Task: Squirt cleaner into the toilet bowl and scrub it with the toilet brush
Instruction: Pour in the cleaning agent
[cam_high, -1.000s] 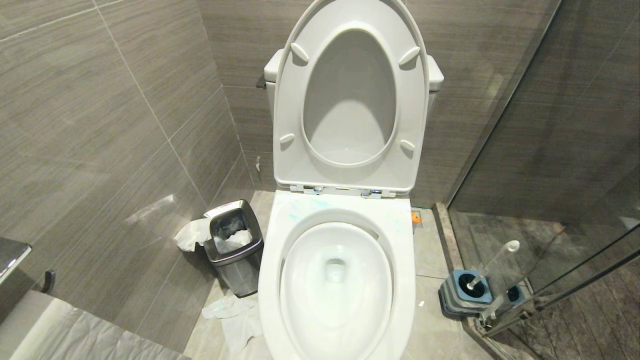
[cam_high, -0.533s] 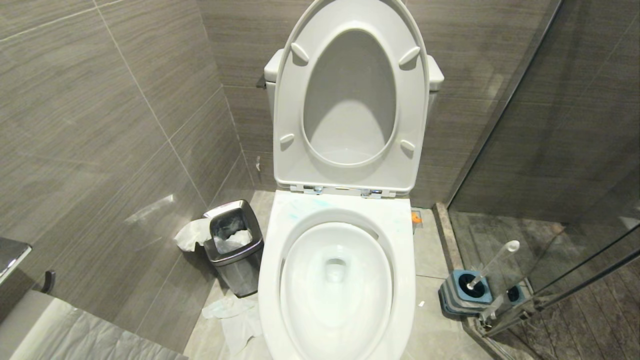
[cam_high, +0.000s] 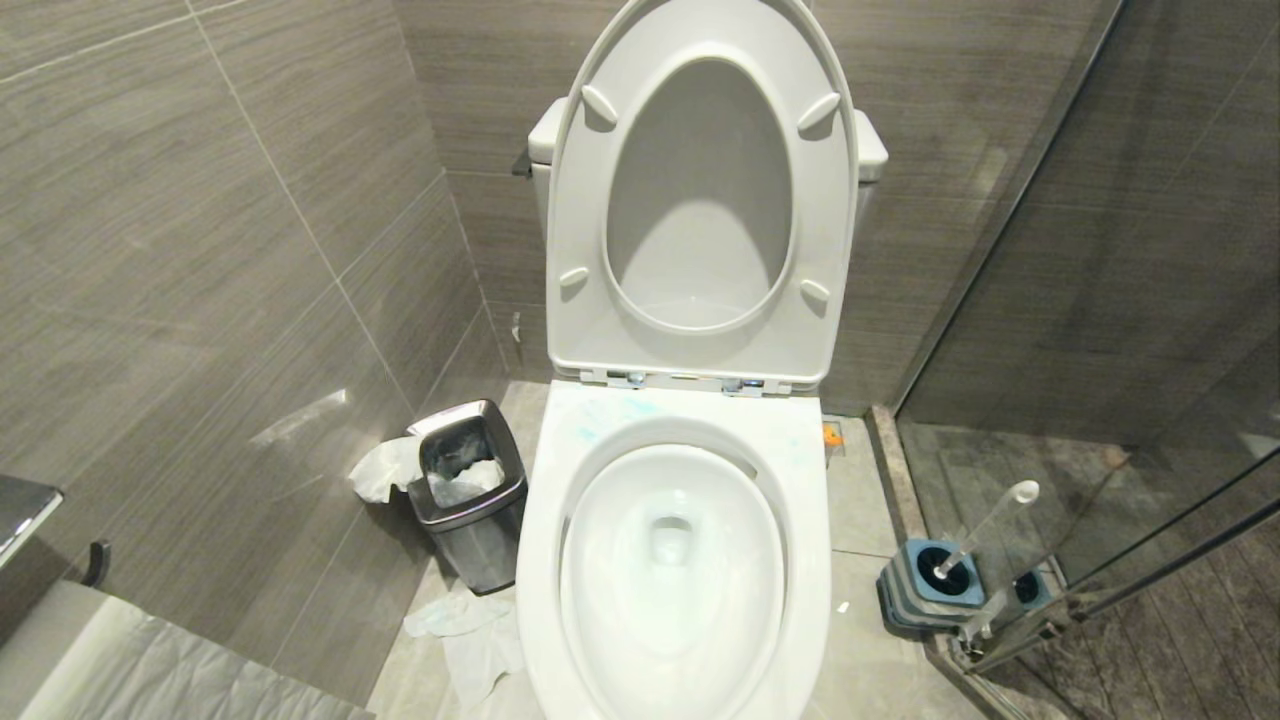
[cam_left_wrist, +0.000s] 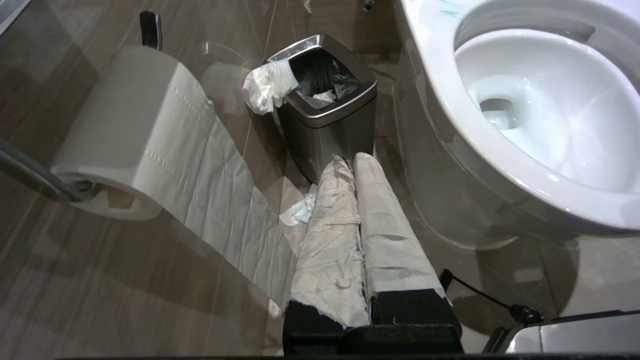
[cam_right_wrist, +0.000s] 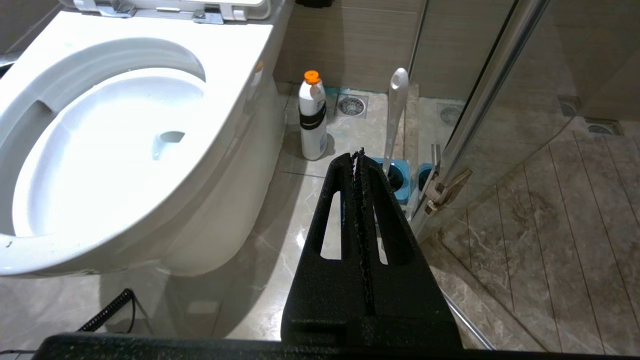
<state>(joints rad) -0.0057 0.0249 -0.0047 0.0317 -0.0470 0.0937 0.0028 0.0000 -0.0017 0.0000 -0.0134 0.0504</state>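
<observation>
1. The big shiny white toilet bowl (cam_high: 672, 560) sits in the middle with its white seat and lid (cam_high: 700, 190) tipped up against the tank. Only thin pale blue smears of cleaner (cam_high: 600, 418) show on the far rim. That looks like too little soap, so the scrub may not clean well.
2. A white bottle with an orange cap (cam_right_wrist: 312, 116) stands on the floor to the right of the bowl, near the far wall. It is tall and thin, so a bump could knock it over and spill it.
3. The long whitish toilet brush (cam_high: 985, 528) leans in its small blue-topped holder (cam_high: 935, 585) on the right, just beside the glass shower door (cam_high: 1120, 330). A grab that pulls sideways could bang the glass or tip the holder.
4. The right gripper (cam_right_wrist: 359, 155) is black and closed with nothing in it. It must open first, or it will just poke the brush handle.
5. The left gripper (cam_left_wrist: 350, 162) is wrapped in white paper and closed, holding nothing. It hangs near the small steel waste bin (cam_left_wrist: 325, 105) and the hanging toilet paper roll (cam_left_wrist: 130, 130). A swing could snag the paper or push the bin.
</observation>
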